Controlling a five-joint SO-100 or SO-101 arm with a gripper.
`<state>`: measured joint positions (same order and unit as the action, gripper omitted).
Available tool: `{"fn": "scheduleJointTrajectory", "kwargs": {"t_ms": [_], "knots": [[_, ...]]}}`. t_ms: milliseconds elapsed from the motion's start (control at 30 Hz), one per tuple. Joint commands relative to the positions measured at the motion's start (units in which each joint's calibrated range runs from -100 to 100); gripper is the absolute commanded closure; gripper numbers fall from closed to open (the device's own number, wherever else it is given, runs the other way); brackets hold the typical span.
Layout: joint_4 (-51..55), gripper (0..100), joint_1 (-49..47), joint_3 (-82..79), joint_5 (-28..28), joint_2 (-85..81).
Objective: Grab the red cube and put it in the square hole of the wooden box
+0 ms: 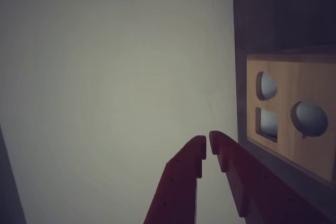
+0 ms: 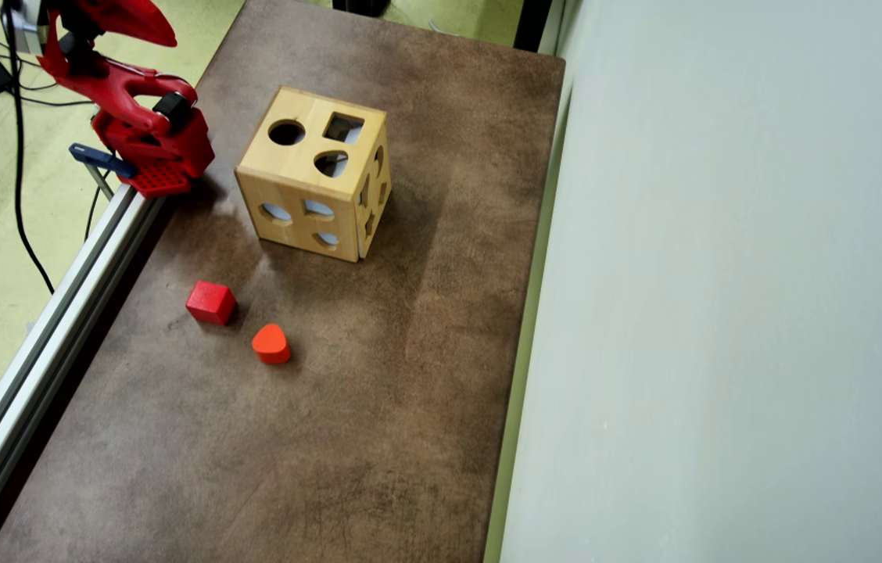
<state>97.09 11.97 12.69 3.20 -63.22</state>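
In the overhead view, the red cube (image 2: 211, 303), a small deep-red block with crisp edges, is lying flat on the tabletop (image 2: 378, 407), left of centre. The wooden box (image 2: 314, 184) is standing upright farther back, well apart from it, its top face carrying the dark square hole (image 2: 343, 127) at the far right corner.

Overhead view: bare tabletop (image 2: 378, 438) fills the lower frame; wooden box (image 2: 314, 184) blocks upper centre; heart-shaped block (image 2: 271, 343) sits just right of red cube (image 2: 211, 302); grey wall (image 2: 722, 313) bounds the right
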Motion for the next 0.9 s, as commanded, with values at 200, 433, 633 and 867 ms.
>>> {"fn": "scheduleJointTrajectory", "kwargs": {"t_ms": [200,433,633,867], "knots": [[-0.15,98,17.31,7.35,1.17,26.15],[0.49,98,19.91,7.08,17.05,31.76],[0.49,98,20.43,-0.52,26.08,34.13],[-0.31,98,24.81,-25.39,27.69,35.24]]}}
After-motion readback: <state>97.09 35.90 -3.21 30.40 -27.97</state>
